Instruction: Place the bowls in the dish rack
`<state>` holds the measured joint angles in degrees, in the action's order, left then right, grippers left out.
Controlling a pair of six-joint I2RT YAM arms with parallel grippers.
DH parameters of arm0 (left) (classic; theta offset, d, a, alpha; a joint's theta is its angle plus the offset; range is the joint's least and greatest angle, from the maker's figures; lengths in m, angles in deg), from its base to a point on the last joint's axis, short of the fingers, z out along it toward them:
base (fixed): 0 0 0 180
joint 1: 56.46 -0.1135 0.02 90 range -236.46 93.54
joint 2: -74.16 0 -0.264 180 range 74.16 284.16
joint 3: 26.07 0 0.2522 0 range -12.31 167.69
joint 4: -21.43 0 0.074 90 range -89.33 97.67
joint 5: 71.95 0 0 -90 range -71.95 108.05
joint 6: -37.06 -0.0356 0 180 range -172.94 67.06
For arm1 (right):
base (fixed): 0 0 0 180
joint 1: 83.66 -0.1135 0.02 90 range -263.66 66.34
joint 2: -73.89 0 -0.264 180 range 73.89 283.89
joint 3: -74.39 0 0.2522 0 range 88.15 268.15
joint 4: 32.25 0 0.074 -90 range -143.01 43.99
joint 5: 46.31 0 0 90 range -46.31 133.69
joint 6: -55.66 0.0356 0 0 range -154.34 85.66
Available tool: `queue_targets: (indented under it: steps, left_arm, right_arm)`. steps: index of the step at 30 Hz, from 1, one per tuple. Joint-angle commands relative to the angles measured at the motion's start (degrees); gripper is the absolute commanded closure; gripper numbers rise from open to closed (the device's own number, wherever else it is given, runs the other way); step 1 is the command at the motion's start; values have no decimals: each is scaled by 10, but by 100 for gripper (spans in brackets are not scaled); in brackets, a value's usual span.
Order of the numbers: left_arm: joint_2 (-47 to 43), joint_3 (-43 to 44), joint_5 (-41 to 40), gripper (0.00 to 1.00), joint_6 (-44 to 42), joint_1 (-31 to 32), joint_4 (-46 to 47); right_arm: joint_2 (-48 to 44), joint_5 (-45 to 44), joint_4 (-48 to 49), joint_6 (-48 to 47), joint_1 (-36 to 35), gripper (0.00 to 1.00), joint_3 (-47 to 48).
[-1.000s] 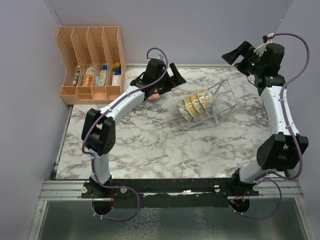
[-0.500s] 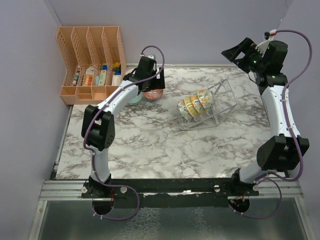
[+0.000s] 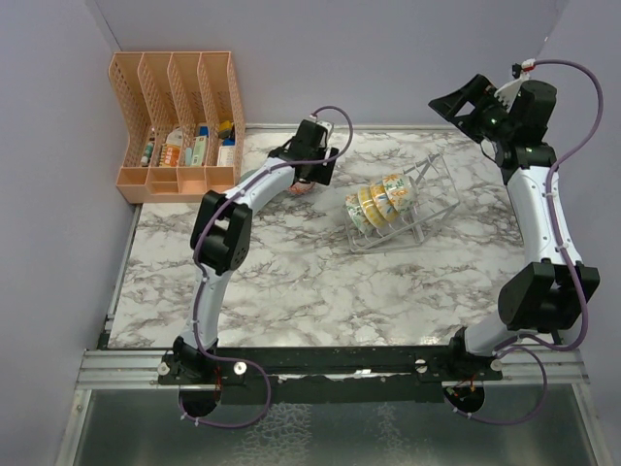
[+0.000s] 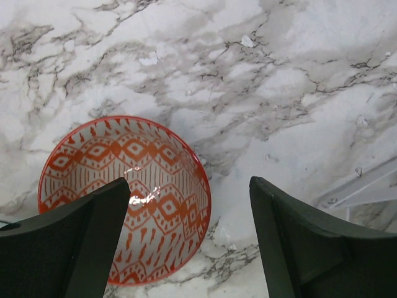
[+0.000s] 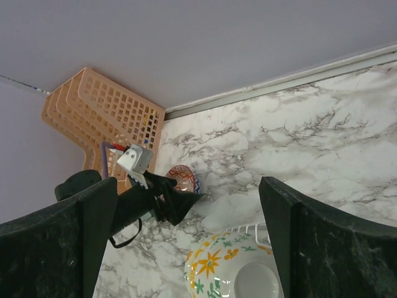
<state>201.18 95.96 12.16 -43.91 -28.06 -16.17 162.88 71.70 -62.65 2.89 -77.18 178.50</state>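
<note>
The red-patterned bowl (image 4: 124, 198) sits upright on the marble table, also seen from above (image 3: 299, 186) and in the right wrist view (image 5: 183, 177). My left gripper (image 4: 189, 186) is open and hovers over the bowl's right rim; from above it is at the back centre (image 3: 312, 170). The wire dish rack (image 3: 427, 199) holds several floral bowls (image 3: 380, 202) on edge. My right gripper (image 3: 458, 105) is open and empty, raised at the back right above the rack, looking down on a floral bowl (image 5: 229, 267). The pale teal bowl is mostly hidden.
An orange slotted organizer (image 3: 179, 121) with small items stands at the back left, also in the right wrist view (image 5: 105, 112). Purple walls close the back and sides. The left arm (image 3: 252, 184) stretches across the table's back left.
My left gripper has come down above the red-patterned bowl, and its elbow has shifted right. The right arm has hardly moved.
</note>
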Motion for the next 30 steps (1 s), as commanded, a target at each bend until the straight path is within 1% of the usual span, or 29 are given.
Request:
queue_targets:
  steps: [1,2,6,14,16,18,19,20,21,22,26,30]
  left_arm:
    - [37,49,-7,22,-42,-1,23]
    - [44,49,-6,27,-42,-1,23]
    - [64,47,-11,33,-42,-1,17]
    - [79,46,-19,55,-41,-1,-8]
    - [82,45,-28,64,-44,-1,-15]
    - [81,44,-37,77,-46,-1,-24]
    - [80,43,-40,78,-48,-1,-27]
    - [78,43,-43,82,-49,-1,-29]
    - [76,42,-46,96,-50,-1,-31]
    - [72,41,-48,100,-50,-1,-31]
    - [52,36,-42,100,-39,-1,-15]
    - [25,55,-26,100,-13,-1,-9]
  right_arm:
    - [8,12,13,-3,3,4,-5]
    - [8,10,12,-5,3,4,-5]
    - [12,8,9,-8,3,4,-3]
    - [20,1,6,-13,3,4,4]
    - [21,-2,3,-14,3,4,8]
    - [18,-4,1,-15,3,4,13]
    - [17,-6,0,-15,3,4,15]
    - [15,-7,-1,-15,3,4,18]
    - [14,-8,-3,-15,3,4,21]
    - [14,-9,-4,-15,3,4,25]
    - [13,-13,-7,-12,3,4,35]
    - [17,-12,-11,-6,4,4,58]
